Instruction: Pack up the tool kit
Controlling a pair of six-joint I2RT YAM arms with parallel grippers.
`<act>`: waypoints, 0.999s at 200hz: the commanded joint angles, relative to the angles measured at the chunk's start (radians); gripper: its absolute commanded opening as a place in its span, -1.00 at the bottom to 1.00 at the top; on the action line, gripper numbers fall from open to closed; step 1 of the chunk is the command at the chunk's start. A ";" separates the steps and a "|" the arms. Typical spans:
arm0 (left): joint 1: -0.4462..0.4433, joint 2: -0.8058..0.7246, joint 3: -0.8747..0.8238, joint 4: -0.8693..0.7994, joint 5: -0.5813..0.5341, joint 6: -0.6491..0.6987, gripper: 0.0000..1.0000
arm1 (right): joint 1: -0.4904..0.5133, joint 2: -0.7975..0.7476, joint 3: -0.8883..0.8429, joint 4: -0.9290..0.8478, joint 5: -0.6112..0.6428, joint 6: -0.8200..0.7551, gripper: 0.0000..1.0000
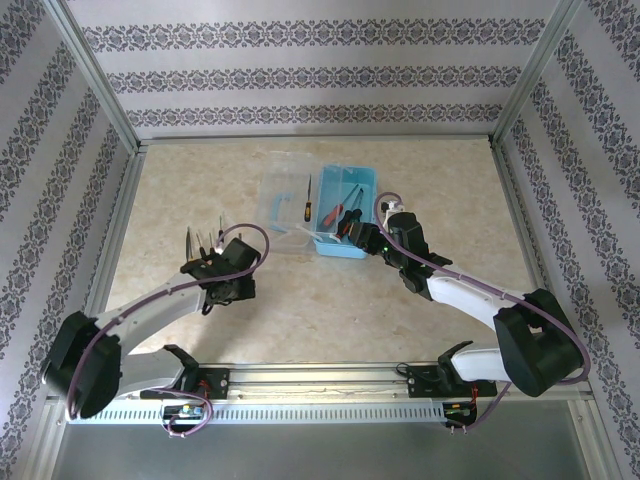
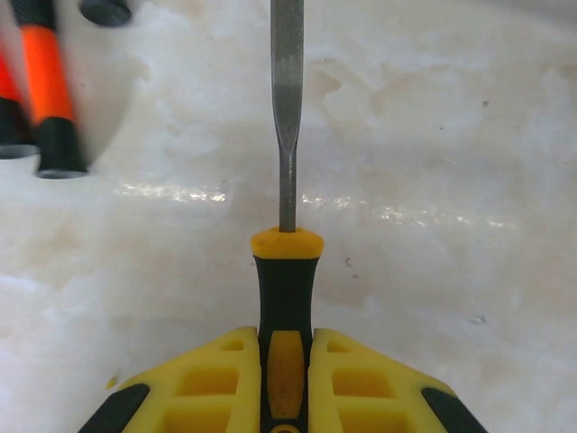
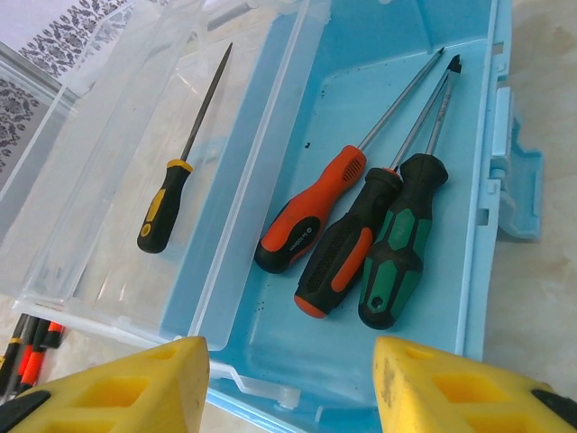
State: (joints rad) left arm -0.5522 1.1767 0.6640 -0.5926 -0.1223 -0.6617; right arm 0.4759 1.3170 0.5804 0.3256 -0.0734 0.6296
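The blue tool box [image 1: 356,181] stands open at the table's middle, its clear lid [image 1: 285,190] folded out to the left. Inside lie an orange screwdriver [image 3: 304,212], a black-and-orange one [image 3: 347,245] and a green-and-black one [image 3: 397,248]. A yellow-and-black file [image 3: 164,204] rests on the lid. My right gripper [image 3: 288,388] hovers open over the box's near edge [image 1: 340,251]. My left gripper [image 2: 287,352] is shut on the handle of another yellow-and-black file [image 2: 287,280], low over the table, left of the box.
Several loose orange-and-black tools [image 2: 45,99] lie on the marble table [image 1: 300,300] just ahead-left of my left gripper [image 1: 207,264]. Patterned walls and a metal frame [image 1: 120,210] enclose the table.
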 commanded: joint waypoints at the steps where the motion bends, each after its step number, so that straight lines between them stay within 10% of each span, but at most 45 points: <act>1: 0.009 -0.073 0.063 -0.135 -0.051 0.045 -0.77 | 0.010 -0.002 0.024 0.018 -0.034 0.013 0.04; 78: -0.035 -0.185 0.239 -0.201 -0.088 0.099 -0.77 | -0.012 0.020 0.023 0.035 -0.075 0.051 0.04; 200: -0.342 0.206 0.440 0.088 -0.044 0.041 -0.77 | -0.056 0.075 -0.035 0.368 -0.394 0.214 0.06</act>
State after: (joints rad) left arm -0.8734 1.3098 1.0573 -0.6121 -0.2001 -0.5911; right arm 0.4206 1.3609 0.5755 0.4961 -0.3267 0.7662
